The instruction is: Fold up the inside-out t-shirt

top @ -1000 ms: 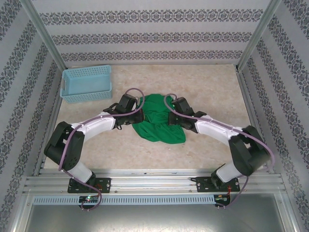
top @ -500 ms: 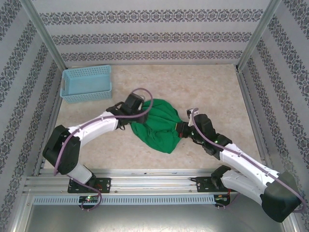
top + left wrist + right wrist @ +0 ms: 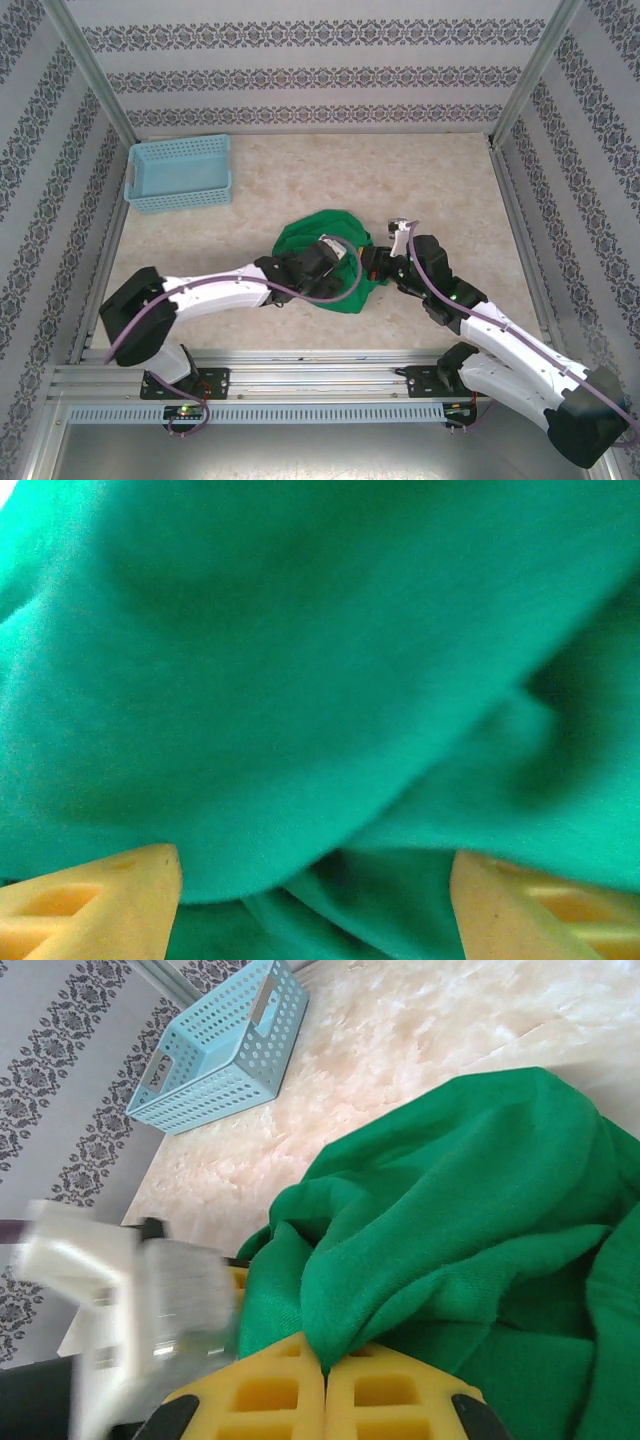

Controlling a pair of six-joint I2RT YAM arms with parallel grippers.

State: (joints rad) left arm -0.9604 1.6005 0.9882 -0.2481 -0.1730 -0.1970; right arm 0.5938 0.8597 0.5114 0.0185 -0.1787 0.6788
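The inside-out t-shirt (image 3: 303, 233) is a bright green bunch in the middle of the table, folds piled on each other. My left gripper (image 3: 338, 274) lies low over its near side. In the left wrist view the left gripper (image 3: 315, 905) has its yellow fingers (image 3: 95, 900) wide apart, open, with the t-shirt (image 3: 300, 680) draped loosely between and above them. My right gripper (image 3: 372, 266) is at the shirt's right edge. In the right wrist view the right gripper (image 3: 325, 1380) is shut on a fold of the t-shirt (image 3: 450, 1220).
A light blue mesh basket (image 3: 178, 200) stands at the table's far left, also seen as the basket (image 3: 215, 1055) in the right wrist view. Bare beige tabletop (image 3: 430, 180) lies behind and to the right. Patterned walls and metal posts close in the sides.
My left gripper has swept from the shirt's far left edge over to its near side and opened. The shirt has bunched into a smaller heap. The right gripper rose, still pinching cloth.
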